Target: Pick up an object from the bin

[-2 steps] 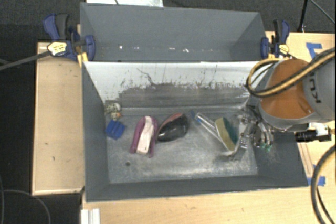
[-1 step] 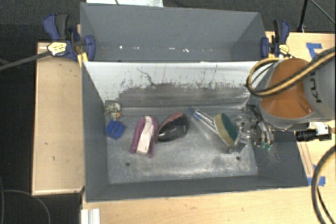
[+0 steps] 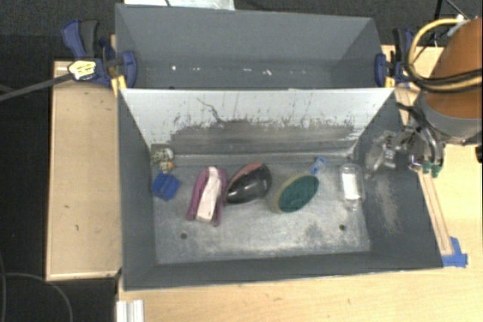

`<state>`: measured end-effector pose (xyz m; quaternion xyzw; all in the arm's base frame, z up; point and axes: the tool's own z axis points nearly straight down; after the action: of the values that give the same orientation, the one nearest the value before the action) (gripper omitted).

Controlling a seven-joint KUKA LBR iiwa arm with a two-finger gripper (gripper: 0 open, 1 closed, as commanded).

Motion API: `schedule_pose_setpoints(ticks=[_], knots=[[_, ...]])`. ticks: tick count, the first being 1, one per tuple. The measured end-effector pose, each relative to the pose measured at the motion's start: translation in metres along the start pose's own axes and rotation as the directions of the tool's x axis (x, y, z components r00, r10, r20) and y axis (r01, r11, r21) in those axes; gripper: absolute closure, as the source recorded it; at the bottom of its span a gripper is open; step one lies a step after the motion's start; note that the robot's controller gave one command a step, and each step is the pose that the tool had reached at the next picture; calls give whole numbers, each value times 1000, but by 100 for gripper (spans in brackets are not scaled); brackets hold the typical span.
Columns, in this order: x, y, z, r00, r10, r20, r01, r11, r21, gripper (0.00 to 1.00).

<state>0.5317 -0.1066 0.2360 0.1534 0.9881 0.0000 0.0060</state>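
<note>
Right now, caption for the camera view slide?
Gripper over the bin's right wall, beside a small clear item; green brush, black mouse, pink item, blue item leftward.

Grey bin [image 3: 249, 124] w/ scuffed floor; blue block [image 3: 164, 186], pink & white pack [image 3: 206, 194], black oval obj [image 3: 249, 185], dk green oval pad [image 3: 296, 193], clear-white bottle [image 3: 349, 183], orange arm cover [image 3: 460, 64]

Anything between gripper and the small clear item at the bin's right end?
Nothing visible. Gripper sits over the right wall; the clear item lies just left, bare metal between. Green oval brush is farther left.
</note>
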Motion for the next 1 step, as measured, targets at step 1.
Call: schedule_pose_setpoints(ticks=[1], knots=[[2,0,5,1000,-2,-9,2,1000,2,0]])
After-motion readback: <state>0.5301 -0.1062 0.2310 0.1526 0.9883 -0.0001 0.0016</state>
